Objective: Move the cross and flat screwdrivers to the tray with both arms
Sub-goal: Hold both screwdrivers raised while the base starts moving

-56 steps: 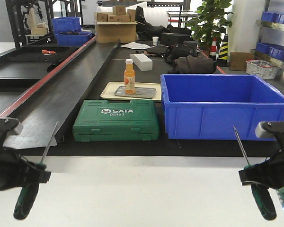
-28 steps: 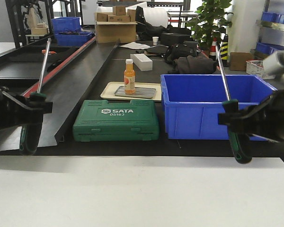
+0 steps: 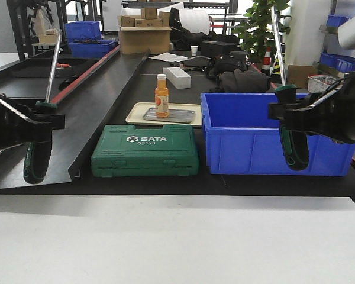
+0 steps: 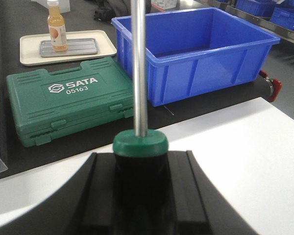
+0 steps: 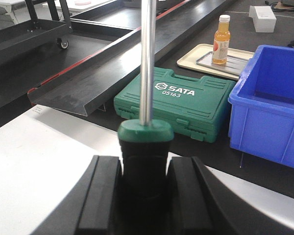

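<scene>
While both arms hang above the white table (image 3: 177, 242) in the lower half of the front view, each carries one screwdriver upright, handle down and shaft up. At the left edge of the frame the left gripper (image 3: 40, 125) is clamped on the left screwdriver (image 3: 35, 160). Its black-and-green handle drops below the jaws, and its thin steel shaft rises upward, leaning a little to the right. At the right edge the right gripper (image 3: 291, 113) holds the right screwdriver (image 3: 294, 148) the same way. That handle shows in front of the blue bin (image 3: 254, 148), and its shaft climbs to the top of the frame, leaning slightly left.

Both wrist views give the grip close up. In the left one, two black fingers (image 4: 95, 196) press against either side of the dark handle, with the green collar just above them and the shaft running straight up the centre of the frame. In the right one the fingers (image 5: 100, 196) sit narrow around the handle in the same manner. Neither tool touches the table.

Behind the table, at the centre of the front view, lies a closed green tool case (image 3: 145, 151), and the blue bin is just beside it on the right. Further back a cream tray (image 3: 136, 112) carries a small grey metal tray (image 3: 180, 115), and an orange bottle (image 3: 161, 97) stands upright on that. A long black sloping surface (image 3: 94, 106) on the left runs away toward the upper right.
</scene>
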